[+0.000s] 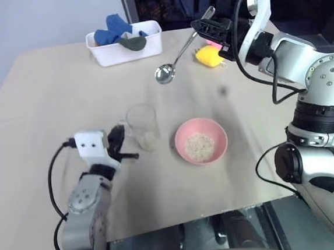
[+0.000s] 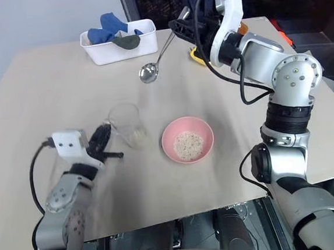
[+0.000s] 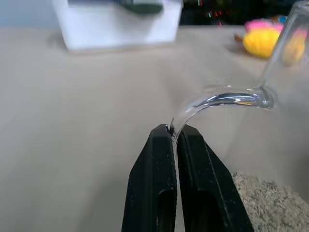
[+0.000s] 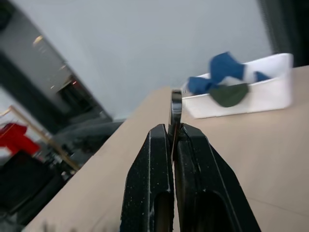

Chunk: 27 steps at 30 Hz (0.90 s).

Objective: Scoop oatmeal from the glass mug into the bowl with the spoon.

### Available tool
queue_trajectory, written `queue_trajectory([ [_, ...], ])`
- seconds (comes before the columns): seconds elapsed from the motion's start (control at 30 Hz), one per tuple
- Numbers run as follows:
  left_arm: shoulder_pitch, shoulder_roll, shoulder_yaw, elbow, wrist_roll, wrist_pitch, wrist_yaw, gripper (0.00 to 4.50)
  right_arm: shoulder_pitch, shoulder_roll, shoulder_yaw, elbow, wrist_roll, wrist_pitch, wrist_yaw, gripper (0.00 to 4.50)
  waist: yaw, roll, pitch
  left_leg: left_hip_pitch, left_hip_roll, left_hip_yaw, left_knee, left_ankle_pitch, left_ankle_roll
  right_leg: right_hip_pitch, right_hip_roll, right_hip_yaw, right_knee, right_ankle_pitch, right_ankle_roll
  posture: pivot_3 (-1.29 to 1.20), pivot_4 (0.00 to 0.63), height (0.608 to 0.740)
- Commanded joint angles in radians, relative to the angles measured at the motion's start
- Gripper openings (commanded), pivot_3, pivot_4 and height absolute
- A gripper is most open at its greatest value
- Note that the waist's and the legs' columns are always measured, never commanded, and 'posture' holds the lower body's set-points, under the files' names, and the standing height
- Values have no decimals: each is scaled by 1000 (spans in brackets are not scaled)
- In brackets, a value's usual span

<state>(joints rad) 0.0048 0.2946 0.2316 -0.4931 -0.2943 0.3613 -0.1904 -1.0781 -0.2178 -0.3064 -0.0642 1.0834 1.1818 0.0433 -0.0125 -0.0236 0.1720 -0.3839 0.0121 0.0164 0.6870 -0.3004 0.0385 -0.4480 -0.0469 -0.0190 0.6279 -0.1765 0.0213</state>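
The glass mug [image 1: 142, 126] is held above the table with a little oatmeal [image 1: 150, 141] at its bottom. My left gripper [image 1: 123, 141] is shut on the mug's clear handle [image 3: 217, 99], level with the table. To the mug's right sits the pink bowl [image 1: 213, 134], holding a small heap of oatmeal [image 1: 199, 146]. My right gripper [image 1: 206, 25] hovers high over the far side of the table, shut on the spoon [image 1: 176, 58] by the end of its handle [image 4: 175, 107]. The spoon slants down and its oval end [image 1: 164, 74] looks bare.
A white bin [image 1: 126, 51] with blue cloth and a dark green item stands at the table's far edge. A yellow object [image 1: 209, 55] lies under my right gripper with something pink behind it. The table's front edge runs close below the bowl.
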Motion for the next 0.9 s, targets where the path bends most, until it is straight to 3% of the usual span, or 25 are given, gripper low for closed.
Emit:
queue_trajectory([
  [0.03, -83, 38, 20, 20, 35, -28, 9, 77, -41, -2, 10, -38, 39, -7, 29, 0, -1, 0, 0, 0, 0, 1, 0, 0, 0, 0, 0, 0, 0, 0, 0, 0, 150, 740],
  [0.17, -208, 83, -28, 127, 117, -42, 16, 77, -79, 1, 51, -19, 20, -38, 70, 0, -2, 0, 0, 0, -2, 1, 0, 0, 0, 0, 0, 1, 0, 0, 0, 0, 150, 740],
  [0.4, -290, 68, -80, 185, 177, -78, 17, 77, -85, -22, 109, -27, -51, -85, 123, 0, -1, 0, 0, -3, -1, 0, 0, 0, -1, -2, -1, -1, -2, 0, 0, 0, 150, 740],
  [0.73, -380, 35, -148, 221, 206, -126, -10, 77, 21, -145, 470, -167, -427, -294, 320, 0, 1, 0, 0, -5, -1, -1, 0, 1, -2, -3, -3, -3, -2, 0, 1, 0, 150, 740],
  [0.9, -421, 30, -182, 301, 233, -188, -28, 77, 54, -114, 507, -150, -484, -321, 363, 0, 0, 0, 0, -4, -1, -1, 0, 1, -1, -3, -3, -4, -1, 0, 0, 0, 150, 740],
])
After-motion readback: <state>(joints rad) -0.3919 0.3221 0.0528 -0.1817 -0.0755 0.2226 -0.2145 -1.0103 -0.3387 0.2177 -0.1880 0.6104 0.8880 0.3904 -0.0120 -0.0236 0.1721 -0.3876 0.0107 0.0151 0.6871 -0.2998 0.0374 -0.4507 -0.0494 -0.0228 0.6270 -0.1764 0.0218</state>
